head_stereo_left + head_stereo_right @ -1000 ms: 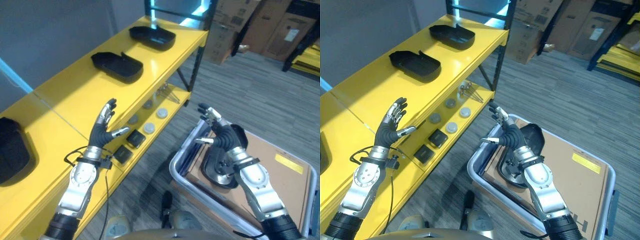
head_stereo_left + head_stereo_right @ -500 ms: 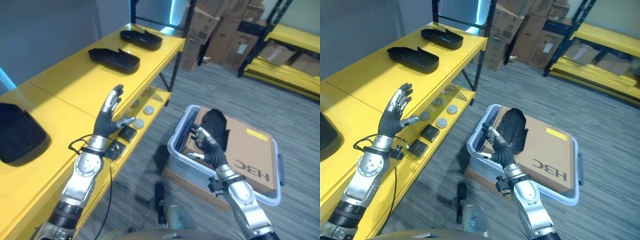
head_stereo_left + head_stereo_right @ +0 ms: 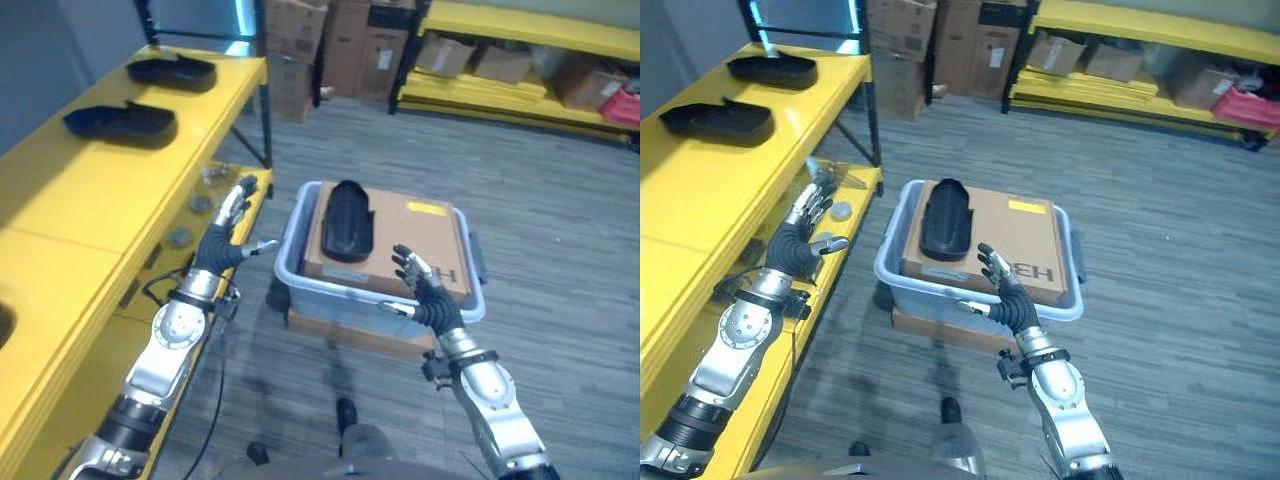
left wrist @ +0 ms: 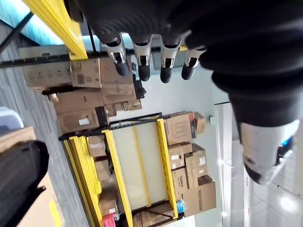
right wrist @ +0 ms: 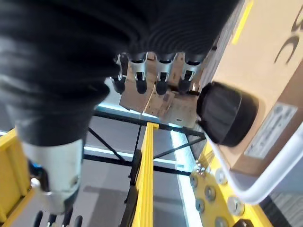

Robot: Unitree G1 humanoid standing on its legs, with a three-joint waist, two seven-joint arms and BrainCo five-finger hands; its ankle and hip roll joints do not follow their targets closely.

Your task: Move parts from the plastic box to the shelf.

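Observation:
The grey plastic box (image 3: 300, 275) stands on a flat carton in the middle. It holds a brown carton (image 3: 420, 235) with a long black moulded part (image 3: 347, 220) lying on top. My right hand (image 3: 432, 305) hovers open at the box's front right rim, fingers (image 5: 161, 78) straight, a short way from the part (image 5: 227, 113). My left hand (image 3: 215, 255) is raised open between the box and the yellow shelf (image 3: 60, 200), holding nothing. Three black parts (image 3: 120, 122) (image 3: 172, 72) lie on the shelf's top board.
Round metal discs (image 3: 180, 237) sit on the shelf's lower board. A flat carton (image 3: 340, 332) lies under the plastic box. Stacked cardboard boxes (image 3: 340, 40) and a yellow rack (image 3: 520, 55) line the far side. Grey carpet surrounds the box.
The whole picture has swung right and drawn back, so the camera moved. My right hand has come off the black part to the box's front rim. Both hands stay open.

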